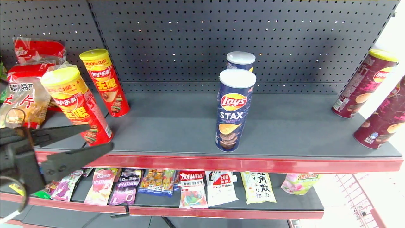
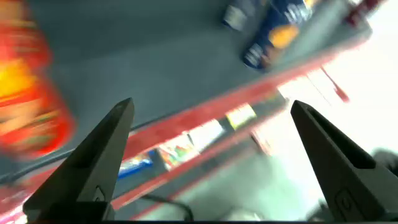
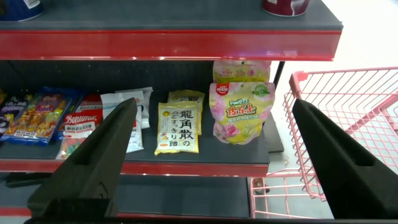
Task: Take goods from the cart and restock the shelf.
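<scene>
Dark pegboard (image 1: pixel 202 38) is backing the shelf (image 1: pixel 177 126), where a blue chip can (image 1: pixel 234 110) is standing upright at the front edge. Left of that can, beside a red can (image 1: pixel 77 106), the left gripper (image 1: pixel 101 136) is hovering, jaws spread and empty. Lower and right of the blue can, the right gripper (image 3: pixel 214 102) is gaping empty near the pink cart (image 3: pixel 348 93).

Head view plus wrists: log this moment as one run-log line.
left gripper: open, empty, near front red can | right gripper: open, empty, facing lower shelf, pink cart | held: nothing
</scene>
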Tool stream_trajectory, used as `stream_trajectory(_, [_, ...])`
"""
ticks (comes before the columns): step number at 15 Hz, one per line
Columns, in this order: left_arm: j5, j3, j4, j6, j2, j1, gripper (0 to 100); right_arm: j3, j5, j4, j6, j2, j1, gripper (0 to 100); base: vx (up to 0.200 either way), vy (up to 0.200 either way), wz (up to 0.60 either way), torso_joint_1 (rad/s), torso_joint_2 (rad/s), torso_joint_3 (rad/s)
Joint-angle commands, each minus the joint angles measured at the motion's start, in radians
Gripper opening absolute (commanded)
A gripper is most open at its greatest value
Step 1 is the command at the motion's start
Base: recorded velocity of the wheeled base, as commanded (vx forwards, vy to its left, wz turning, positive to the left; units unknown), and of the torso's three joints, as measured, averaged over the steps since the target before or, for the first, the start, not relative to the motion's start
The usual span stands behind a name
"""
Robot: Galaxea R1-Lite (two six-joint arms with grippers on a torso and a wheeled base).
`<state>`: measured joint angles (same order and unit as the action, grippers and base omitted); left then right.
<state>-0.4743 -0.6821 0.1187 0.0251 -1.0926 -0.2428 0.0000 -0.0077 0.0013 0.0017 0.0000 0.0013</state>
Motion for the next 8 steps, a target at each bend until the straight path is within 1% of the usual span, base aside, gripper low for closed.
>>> stream_trajectory(1, [-0.01, -0.037, 0.006, -0.063, -0.219, -0.173, 100, 0.0, 0.0, 0.0, 0.0, 0.002, 0.0, 100, 0.0, 0.0, 0.0, 0.0, 0.0, 0.0])
stream_trajectory(3, [-0.007, -0.093, 0.006, -0.076, -0.293, -0.217, 100, 0.0, 0.0, 0.0, 0.0, 0.002, 0.0, 100, 0.0, 0.0, 0.0, 0.0, 0.0, 0.0])
stream_trajectory(4, [-0.001, -0.134, 0.006, -0.088, -0.348, -0.236, 100, 0.0, 0.0, 0.0, 0.0, 0.002, 0.0, 100, 0.0, 0.0, 0.0, 0.0, 0.0, 0.0])
stream_trajectory(5, [0.009, -0.172, 0.007, -0.111, -0.398, -0.239, 100, 0.0, 0.0, 0.0, 0.0, 0.002, 0.0, 100, 0.0, 0.0, 0.0, 0.0, 0.0, 0.0])
stream_trajectory(6, [0.036, -0.223, 0.009, -0.151, -0.451, -0.251, 100, 0.0, 0.0, 0.0, 0.0, 0.002, 0.0, 100, 0.0, 0.0, 0.0, 0.0, 0.0, 0.0])
stream_trajectory(7, [0.04, -0.234, 0.009, -0.155, -0.46, -0.251, 100, 0.0, 0.0, 0.0, 0.0, 0.002, 0.0, 100, 0.0, 0.0, 0.0, 0.0, 0.0, 0.0])
stream_trajectory(8, [0.043, -0.304, 0.007, -0.16, -0.52, -0.265, 100, 0.0, 0.0, 0.0, 0.0, 0.002, 0.0, 100, 0.0, 0.0, 0.0, 0.0, 0.0, 0.0])
